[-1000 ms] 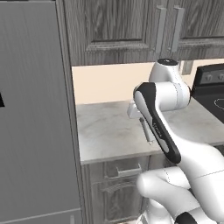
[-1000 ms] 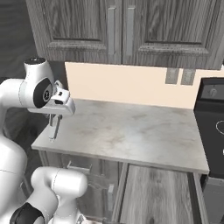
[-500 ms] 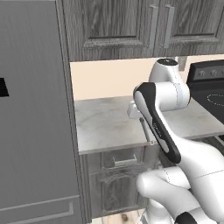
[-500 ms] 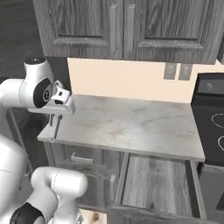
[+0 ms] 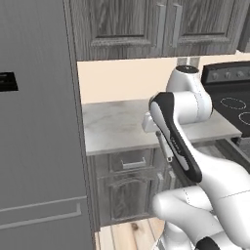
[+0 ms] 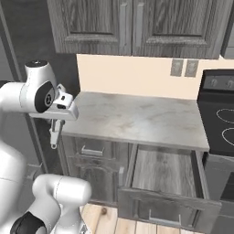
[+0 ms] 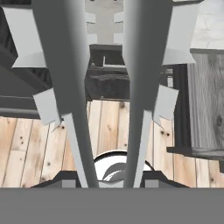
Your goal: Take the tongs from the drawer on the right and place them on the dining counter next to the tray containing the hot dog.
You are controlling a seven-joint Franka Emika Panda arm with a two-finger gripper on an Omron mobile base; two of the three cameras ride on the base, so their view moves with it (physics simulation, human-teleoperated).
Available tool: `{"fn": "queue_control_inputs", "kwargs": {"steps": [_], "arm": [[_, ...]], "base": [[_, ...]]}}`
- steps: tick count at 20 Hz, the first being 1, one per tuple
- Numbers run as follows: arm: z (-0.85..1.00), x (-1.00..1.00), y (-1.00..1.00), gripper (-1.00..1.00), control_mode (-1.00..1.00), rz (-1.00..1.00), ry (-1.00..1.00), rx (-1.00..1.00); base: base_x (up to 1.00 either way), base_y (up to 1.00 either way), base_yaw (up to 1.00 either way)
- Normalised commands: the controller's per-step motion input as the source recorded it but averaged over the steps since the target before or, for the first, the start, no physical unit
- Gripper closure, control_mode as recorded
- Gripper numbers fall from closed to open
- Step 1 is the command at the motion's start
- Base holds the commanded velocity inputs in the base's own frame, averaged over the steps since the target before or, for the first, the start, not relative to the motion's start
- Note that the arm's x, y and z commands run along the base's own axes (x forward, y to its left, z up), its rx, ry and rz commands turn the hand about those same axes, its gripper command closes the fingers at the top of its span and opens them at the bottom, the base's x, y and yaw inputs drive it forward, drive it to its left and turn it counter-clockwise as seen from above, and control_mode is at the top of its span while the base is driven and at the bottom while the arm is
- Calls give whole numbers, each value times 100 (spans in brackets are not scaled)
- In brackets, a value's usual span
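Right now the pincer [image 6: 55, 132] hangs off the left front corner of the marble table [image 6: 137, 116], pointing down, pinching the tongs [image 6: 54, 135] between its fingers. They dangle from it toward the floor, in front of the dark cabinet face. Seen from the hand, the tongs' two grey arms [image 7: 103, 87] run side by side over the plank floor [image 7: 26, 148]; their far tips seem serrated, though it is hard to tell. To the right, the drawer [image 6: 162, 185] stands pulled out under the table, beside the black stove [image 6: 219, 119].
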Motion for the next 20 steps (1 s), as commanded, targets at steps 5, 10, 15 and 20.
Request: {"fn": "queue_control_inputs", "kwargs": {"steps": [5, 10, 15, 20], "arm": [[0, 0, 0, 100, 100, 0, 0, 0], [0, 0, 0, 100, 100, 0, 0, 0], [0, 0, 0, 100, 100, 0, 0, 0], [0, 0, 0, 100, 100, 0, 0, 0]], "base": [[-20, -2, 0], [-30, -9, 0], [-60, -17, -8], [-65, -2, -29]]}}
